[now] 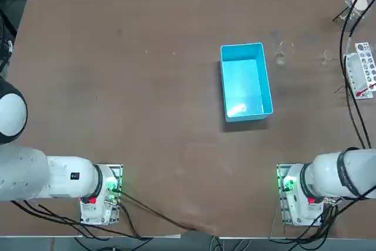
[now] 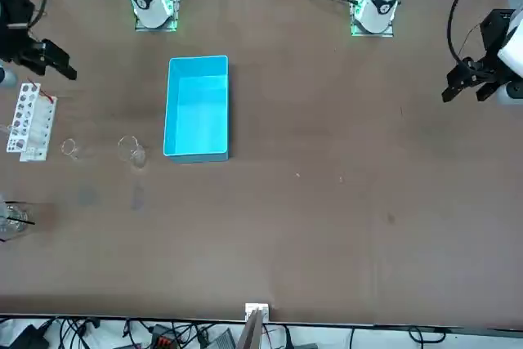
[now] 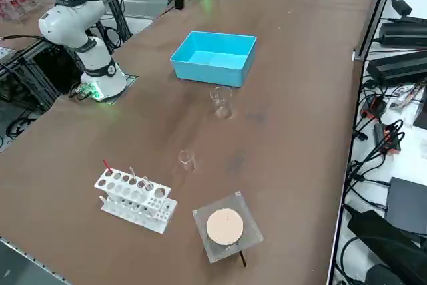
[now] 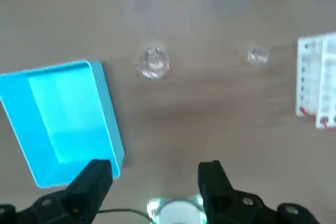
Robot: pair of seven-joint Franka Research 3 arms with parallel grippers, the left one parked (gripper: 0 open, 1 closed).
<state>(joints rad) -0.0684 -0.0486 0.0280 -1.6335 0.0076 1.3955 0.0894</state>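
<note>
Hand point(image 4: 155, 172) aloft near blue bin point(image 4: 63, 124), fingers point(image 4: 94, 179) apart in wrist view.

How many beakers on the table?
2: large beaker beside the bin; small beaker between it and the rack. The end effector hangs open above the table.

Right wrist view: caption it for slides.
Open right gripper high over table, facing blue bin, large beaker, small beaker, test-tube rack.
</note>
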